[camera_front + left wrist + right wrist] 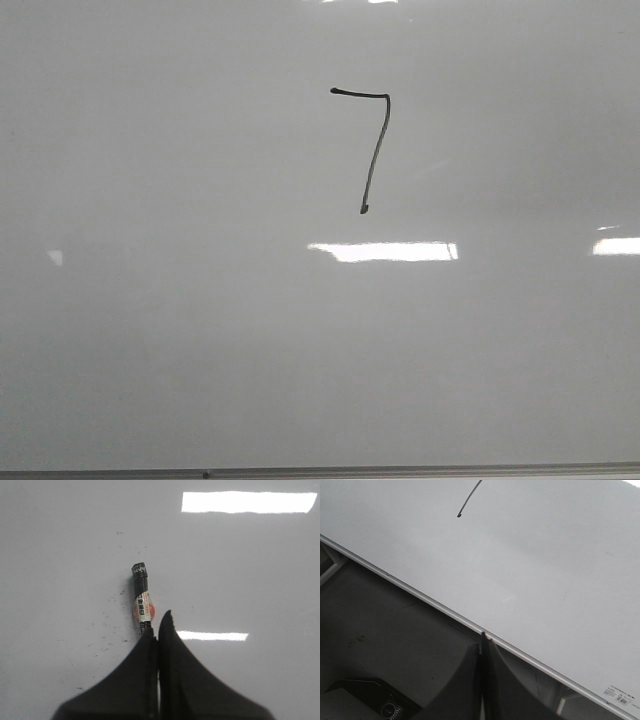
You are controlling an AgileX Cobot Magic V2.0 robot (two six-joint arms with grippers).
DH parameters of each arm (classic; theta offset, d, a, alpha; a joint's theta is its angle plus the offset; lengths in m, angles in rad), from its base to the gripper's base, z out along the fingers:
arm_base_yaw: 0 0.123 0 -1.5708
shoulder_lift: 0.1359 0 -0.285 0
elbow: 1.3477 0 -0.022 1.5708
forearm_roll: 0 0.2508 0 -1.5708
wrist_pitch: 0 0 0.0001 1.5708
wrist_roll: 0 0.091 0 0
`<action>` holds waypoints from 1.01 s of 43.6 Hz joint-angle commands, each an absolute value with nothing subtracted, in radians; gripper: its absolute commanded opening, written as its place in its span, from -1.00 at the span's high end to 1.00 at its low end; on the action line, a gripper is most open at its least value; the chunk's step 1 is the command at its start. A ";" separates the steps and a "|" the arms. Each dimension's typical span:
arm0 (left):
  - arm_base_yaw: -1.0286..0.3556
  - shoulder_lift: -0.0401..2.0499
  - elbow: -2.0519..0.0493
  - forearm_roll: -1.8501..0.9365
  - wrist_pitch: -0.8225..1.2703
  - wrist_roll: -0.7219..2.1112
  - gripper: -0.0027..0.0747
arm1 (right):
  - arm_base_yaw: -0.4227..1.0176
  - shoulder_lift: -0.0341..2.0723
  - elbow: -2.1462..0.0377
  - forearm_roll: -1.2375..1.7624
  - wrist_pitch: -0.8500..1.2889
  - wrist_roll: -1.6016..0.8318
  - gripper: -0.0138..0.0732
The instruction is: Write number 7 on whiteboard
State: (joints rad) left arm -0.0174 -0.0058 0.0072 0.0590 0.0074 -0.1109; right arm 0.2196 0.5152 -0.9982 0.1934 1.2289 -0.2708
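The whiteboard (150, 330) fills the front view. The number 7 (378, 150) is drawn on it in thin black marker, above centre, with a short top bar and a slanted downstroke. Neither gripper shows in the front view. In the left wrist view my left gripper (159, 622) is shut and empty; a marker (142, 600) with a white and red label and a black end lies beyond its fingertips. In the right wrist view my right gripper (482, 636) is shut and empty over the board's metal edge strip (420, 596). The foot of the 7 (459, 515) shows there.
Bright light reflections (383, 251) lie on the board below the 7. A metal strip (400, 470) runs along the board's bottom edge. Beyond the board's edge in the right wrist view are a dark surface (395, 630) and a black device with a dial (390, 710).
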 commanded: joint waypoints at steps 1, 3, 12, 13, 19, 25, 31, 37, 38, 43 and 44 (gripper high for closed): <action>-0.016 -0.021 0.021 0.049 -0.076 -0.116 0.98 | 0.213 0.511 -1.017 0.192 1.168 -0.275 0.84; -0.016 -0.021 0.021 0.049 -0.076 -0.116 0.98 | 0.206 0.491 -1.006 0.179 1.154 -0.285 0.84; -0.016 -0.021 0.021 0.049 -0.076 -0.116 0.98 | 0.100 0.322 -0.795 0.169 0.833 -0.292 0.84; -0.016 -0.021 0.021 0.049 -0.076 -0.116 0.98 | 0.089 0.297 -0.764 0.169 0.793 -0.292 0.84; -0.016 -0.021 0.021 0.049 -0.076 -0.116 0.98 | 0.033 0.183 -0.560 0.169 0.564 -0.292 0.84; -0.016 -0.021 0.021 0.049 -0.076 -0.116 0.98 | -0.006 0.087 -0.362 0.171 0.399 -0.292 0.84; -0.016 -0.021 0.021 0.049 -0.076 -0.116 0.98 | -0.038 0.010 -0.201 0.183 0.253 -0.292 0.84; -0.016 -0.021 0.021 0.049 -0.076 -0.116 0.98 | -0.044 -0.029 -0.086 0.185 0.136 -0.292 0.84; -0.016 -0.021 0.021 0.049 -0.076 -0.116 0.98 | -0.044 -0.029 -0.063 0.185 0.105 -0.292 0.84; -0.016 -0.021 0.021 0.049 -0.076 -0.116 0.98 | -0.044 -0.028 0.019 0.185 0.010 -0.292 0.84; -0.016 -0.021 0.021 0.049 -0.076 -0.116 0.98 | -0.044 -0.028 0.028 0.185 0.000 -0.292 0.84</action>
